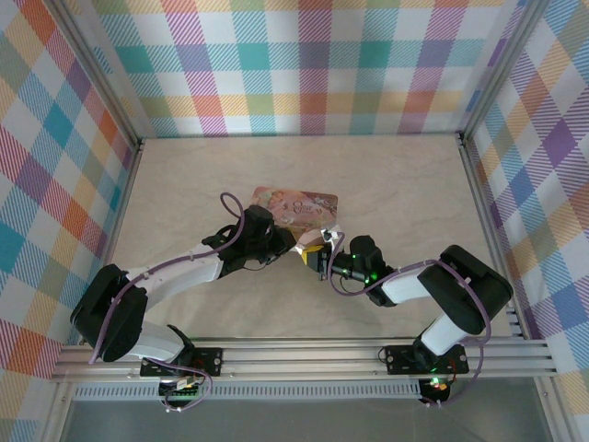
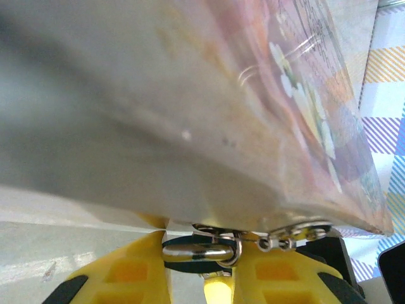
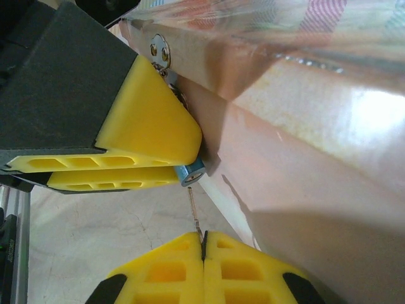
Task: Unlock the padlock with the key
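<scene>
The tiny blue padlock (image 3: 192, 172) hangs from the hasp of the pink tin box (image 3: 304, 158), keyhole end towards the right wrist camera. My left gripper (image 2: 199, 269) is shut on the padlock (image 2: 197, 252), yellow fingers (image 2: 126, 275) on either side of its blue body and silvery shackle. My right gripper (image 3: 204, 244) is shut on the key (image 3: 195, 212). The key's thin shaft points up at the keyhole, its tip just short of it. From above, both grippers (image 1: 308, 247) (image 1: 323, 263) meet at the near edge of the tin box (image 1: 296, 203).
The left gripper's yellow fingers (image 3: 149, 136) sit close above the key. Plaid walls (image 1: 55, 184) enclose the marble table (image 1: 405, 184) on three sides. An aluminium rail (image 1: 304, 354) carries both arm bases at the near edge.
</scene>
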Robot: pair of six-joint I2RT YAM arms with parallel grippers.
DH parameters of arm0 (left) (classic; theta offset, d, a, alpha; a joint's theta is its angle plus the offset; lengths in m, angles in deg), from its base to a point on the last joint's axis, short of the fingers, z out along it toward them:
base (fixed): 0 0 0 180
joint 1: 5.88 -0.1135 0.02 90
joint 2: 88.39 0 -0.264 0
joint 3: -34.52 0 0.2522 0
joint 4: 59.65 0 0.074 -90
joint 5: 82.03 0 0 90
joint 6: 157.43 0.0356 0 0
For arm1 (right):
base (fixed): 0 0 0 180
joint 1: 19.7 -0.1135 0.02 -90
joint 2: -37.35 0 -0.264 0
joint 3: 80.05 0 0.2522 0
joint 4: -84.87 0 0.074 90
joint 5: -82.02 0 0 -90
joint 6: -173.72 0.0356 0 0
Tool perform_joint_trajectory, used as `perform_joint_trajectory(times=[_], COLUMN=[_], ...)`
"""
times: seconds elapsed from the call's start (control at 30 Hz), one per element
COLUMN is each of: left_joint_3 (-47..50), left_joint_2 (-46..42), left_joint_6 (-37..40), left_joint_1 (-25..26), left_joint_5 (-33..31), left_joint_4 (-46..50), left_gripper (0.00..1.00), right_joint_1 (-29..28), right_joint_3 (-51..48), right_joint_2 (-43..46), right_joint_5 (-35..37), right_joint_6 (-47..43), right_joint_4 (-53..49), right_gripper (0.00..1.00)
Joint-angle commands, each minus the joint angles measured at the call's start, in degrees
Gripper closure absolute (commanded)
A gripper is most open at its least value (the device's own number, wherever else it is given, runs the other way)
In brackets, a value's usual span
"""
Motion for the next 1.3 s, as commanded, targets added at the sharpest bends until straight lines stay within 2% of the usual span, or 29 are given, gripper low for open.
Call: perform_joint_trajectory(times=[0.0, 1.27], left_joint_3=[-1.3, -0.8], left_joint_2=[-2.0, -2.4], left_joint_6=[-0.1, 0.2], left_joint_1=[0.4, 0.4], left_joint_5=[1.3, 1.9], left_joint_4=[-1.6, -1.2], left_gripper=[0.81, 0.81], right_joint_1=[0.3, 1.1], right_joint_3=[-0.2, 1.3], right_joint_2=[-0.5, -2.3], right_joint_5=[-1.5, -3.1], right_joint_6=[0.3, 1.0], right_joint_4=[2.2, 3.6], right_gripper=[1.0, 1.0])
